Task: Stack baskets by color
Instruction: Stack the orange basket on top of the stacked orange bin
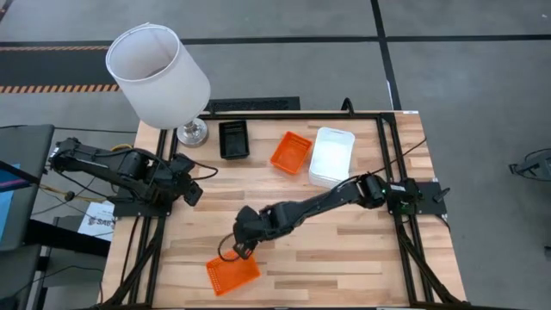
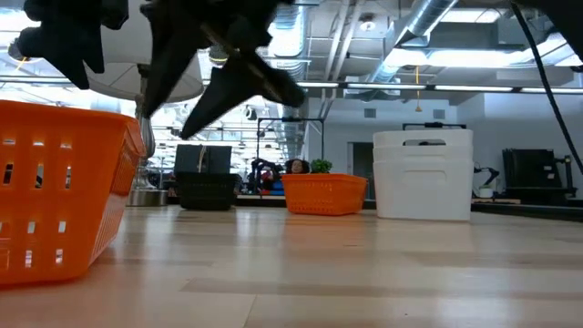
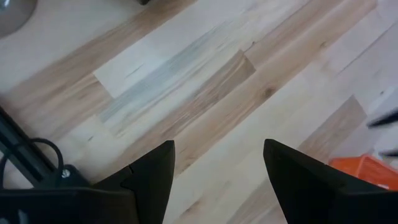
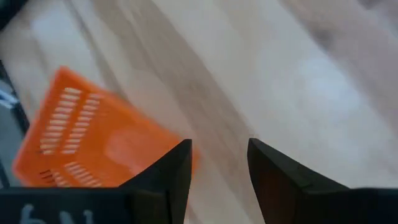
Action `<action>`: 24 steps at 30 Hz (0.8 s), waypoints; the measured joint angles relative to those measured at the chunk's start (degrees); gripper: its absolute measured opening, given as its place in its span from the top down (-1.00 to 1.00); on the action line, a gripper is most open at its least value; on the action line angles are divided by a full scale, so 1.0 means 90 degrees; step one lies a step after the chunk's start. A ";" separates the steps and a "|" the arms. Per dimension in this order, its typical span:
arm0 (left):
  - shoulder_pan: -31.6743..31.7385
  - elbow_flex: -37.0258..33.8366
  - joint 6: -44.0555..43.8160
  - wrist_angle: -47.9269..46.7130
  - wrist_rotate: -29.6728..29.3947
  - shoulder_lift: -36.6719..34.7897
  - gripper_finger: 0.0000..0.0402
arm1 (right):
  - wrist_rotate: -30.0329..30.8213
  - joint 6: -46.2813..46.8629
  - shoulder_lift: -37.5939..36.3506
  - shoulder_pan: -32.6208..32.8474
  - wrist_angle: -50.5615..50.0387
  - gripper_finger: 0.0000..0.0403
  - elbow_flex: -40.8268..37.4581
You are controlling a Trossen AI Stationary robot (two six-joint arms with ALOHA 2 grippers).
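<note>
Pale wood planks make up the table (image 1: 344, 250), which sits on a grey floor with a hall of pipes and ducts visible beyond it in the low view. At the far edge stand a lamp (image 1: 158, 75) with a big white shade, then a black basket (image 1: 233, 139), an orange basket (image 1: 291, 151) set at a tilt to the table edge, and a white stack (image 1: 331, 156); in the low view the white stack (image 2: 423, 174) looks like more than one basket nested, though I cannot tell how many. The black (image 2: 207, 189) and orange (image 2: 324, 193) ones stand apart from each other there, and each may also be a stack.

A second orange basket (image 1: 232, 273) lies alone near the front edge, upright, well apart from the rest; it fills the left of the low view (image 2: 64, 187).

The right gripper (image 1: 244, 248) reaches across the table and hangs just beyond this basket, above the wood. Its fingers (image 4: 171, 171) stand parted with bare wood between them, holding nothing, and the basket (image 4: 93, 138) shows just past one fingertip.

The left gripper (image 1: 190, 191) waits at the left side of the table, fingers (image 3: 152, 171) spread wide and empty over bare planks.
</note>
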 joint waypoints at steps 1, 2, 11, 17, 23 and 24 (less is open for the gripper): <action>0.0002 0.0000 -0.0063 -0.0004 0.0000 0.0000 -0.16 | 0.0029 0.0076 0.0013 0.0056 0.0100 0.12 0.0004; 0.0002 0.0000 -0.0133 0.0002 0.0000 0.0004 -0.16 | 0.0037 0.0173 0.0022 0.0109 0.0198 0.12 0.0029; 0.0002 0.0000 -0.0619 0.0004 -0.0004 0.0005 -0.16 | 0.0246 0.0498 0.0129 0.0550 0.0087 0.11 0.0025; 0.0001 0.0000 -0.0708 0.0006 -0.0005 0.0003 -0.16 | 0.0535 0.0801 0.0135 0.0734 0.0010 0.11 0.0018; 0.0002 0.0000 -0.0734 0.0005 -0.0007 0.0003 -0.16 | 0.0653 0.1132 0.0135 0.0850 0.0255 0.11 -0.0243; 0.0002 0.0000 -0.0734 0.0007 -0.0007 0.0002 -0.16 | 0.0686 0.1203 0.0135 0.0860 0.0265 0.11 -0.0297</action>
